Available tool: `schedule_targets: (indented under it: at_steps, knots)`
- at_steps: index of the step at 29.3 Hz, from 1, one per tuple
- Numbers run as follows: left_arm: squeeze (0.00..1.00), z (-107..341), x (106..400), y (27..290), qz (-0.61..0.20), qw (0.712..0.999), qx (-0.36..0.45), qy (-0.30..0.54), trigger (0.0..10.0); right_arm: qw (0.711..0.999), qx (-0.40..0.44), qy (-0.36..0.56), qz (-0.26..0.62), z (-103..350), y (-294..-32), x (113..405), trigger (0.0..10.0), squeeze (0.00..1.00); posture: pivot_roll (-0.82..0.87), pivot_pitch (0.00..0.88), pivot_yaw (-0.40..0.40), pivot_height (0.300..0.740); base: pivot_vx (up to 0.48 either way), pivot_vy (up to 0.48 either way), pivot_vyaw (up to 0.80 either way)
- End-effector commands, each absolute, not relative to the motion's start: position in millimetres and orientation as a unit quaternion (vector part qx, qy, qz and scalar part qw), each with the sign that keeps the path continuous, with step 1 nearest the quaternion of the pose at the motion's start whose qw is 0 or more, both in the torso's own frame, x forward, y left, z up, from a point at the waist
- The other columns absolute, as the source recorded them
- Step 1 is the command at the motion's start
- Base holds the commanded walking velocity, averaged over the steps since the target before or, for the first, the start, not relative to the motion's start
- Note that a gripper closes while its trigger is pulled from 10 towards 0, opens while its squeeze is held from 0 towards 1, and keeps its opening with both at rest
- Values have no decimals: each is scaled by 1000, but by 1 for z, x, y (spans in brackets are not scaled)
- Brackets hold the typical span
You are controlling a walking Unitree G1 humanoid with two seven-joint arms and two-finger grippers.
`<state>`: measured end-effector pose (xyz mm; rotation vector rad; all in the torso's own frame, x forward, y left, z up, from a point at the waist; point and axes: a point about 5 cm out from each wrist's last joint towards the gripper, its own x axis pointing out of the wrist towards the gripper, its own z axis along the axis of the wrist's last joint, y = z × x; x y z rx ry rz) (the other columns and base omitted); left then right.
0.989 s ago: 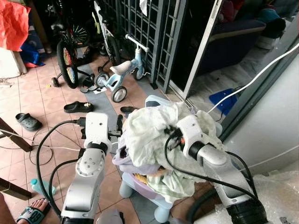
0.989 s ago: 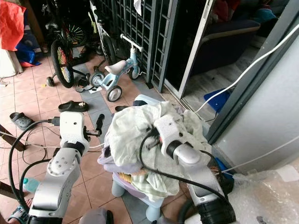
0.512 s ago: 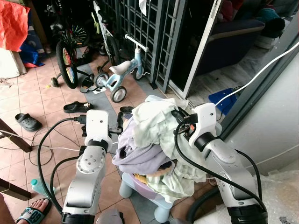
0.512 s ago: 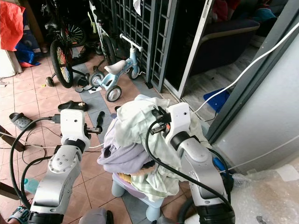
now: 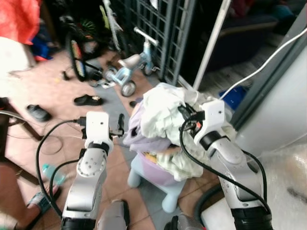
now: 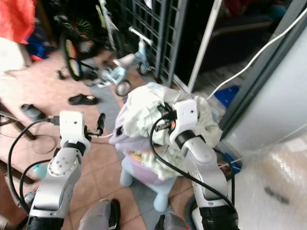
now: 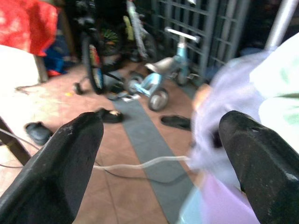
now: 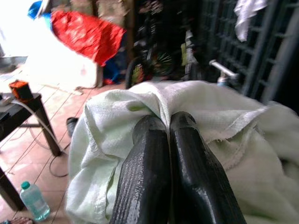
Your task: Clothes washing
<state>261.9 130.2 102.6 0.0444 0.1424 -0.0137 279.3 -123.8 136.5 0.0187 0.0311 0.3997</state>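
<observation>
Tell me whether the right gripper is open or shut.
Shut. The right gripper has its black fingers pressed together, pinching a fold of the pale green cloth from the laundry pile.

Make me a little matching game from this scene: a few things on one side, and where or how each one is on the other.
Things:
1. right hand
2. left hand
3. water bottle
4. balance bike

States:
A. standing on the tiled floor
B. open, holding nothing
C. parked by the dark grille
D. shut on the pale green cloth

Pairs: 1-D, 2-B, 3-A, 4-C
</observation>
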Motion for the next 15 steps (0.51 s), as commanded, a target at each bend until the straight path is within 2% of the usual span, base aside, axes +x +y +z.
schedule_targets:
  at_steps: [1,2,7,15]
  knots:
    - [0,112,267,126,-15,998,23,51,10000,984,3,-1,179,144,-128,282,10000,0,-16,0,-40,740,0,0,0]
    - [0,112,267,126,-15,998,23,51,10000,984,3,-1,179,144,-128,282,10000,0,-16,0,-40,740,0,0,0]
    - [0,113,268,127,-16,999,16,45,10000,992,-10,-24,125,150,-140,290,10000,0,-13,0,-44,740,0,0,-800]
    - [0,120,273,128,-14,999,6,39,10000,995,-28,-49,86,162,-151,302,10000,0,-19,0,-23,740,0,0,-800]
